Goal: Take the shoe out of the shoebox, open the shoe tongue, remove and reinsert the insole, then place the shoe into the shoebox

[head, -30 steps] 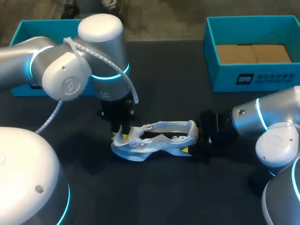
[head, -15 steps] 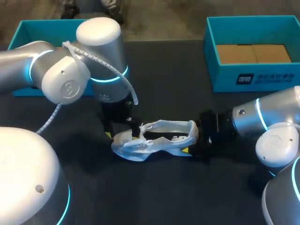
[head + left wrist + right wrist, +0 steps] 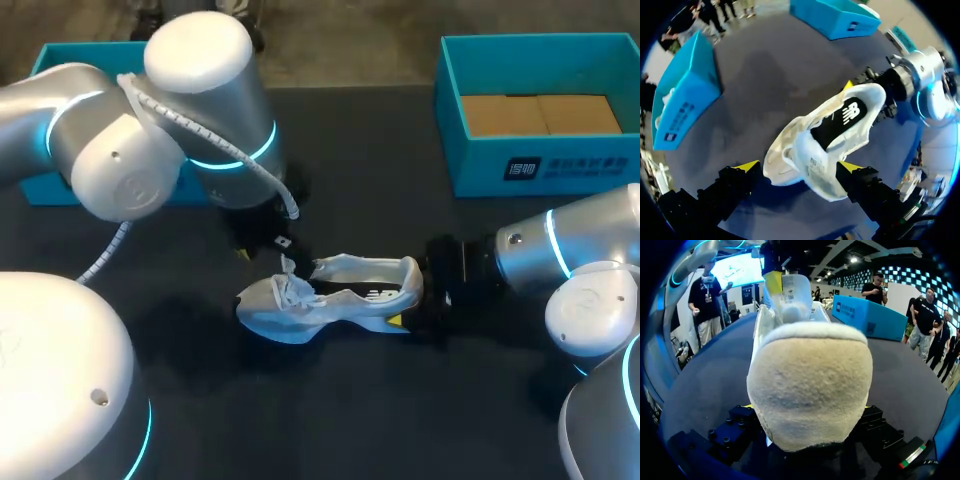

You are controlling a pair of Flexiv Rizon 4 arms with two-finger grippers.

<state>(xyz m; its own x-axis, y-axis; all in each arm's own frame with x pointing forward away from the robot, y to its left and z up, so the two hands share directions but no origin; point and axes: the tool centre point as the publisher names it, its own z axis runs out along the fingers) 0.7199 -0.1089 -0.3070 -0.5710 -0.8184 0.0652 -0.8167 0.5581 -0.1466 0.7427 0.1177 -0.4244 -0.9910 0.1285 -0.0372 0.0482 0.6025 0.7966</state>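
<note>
while right gripper (image 3: 412,300) clamps the shoe (image 3: 330,300) (heel) — left gripper (image 3: 799,166) hovers spread.

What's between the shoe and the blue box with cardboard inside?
Nothing but bare table lies between the shoe and that blue box, as the head view shows.

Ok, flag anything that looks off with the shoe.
Only the shoe stands out. Its tongue is flopped forward over the toe, tag side up, and lies below the open left tool. That fits the tongue-opening step, and nothing looks torn or spilled.
</note>
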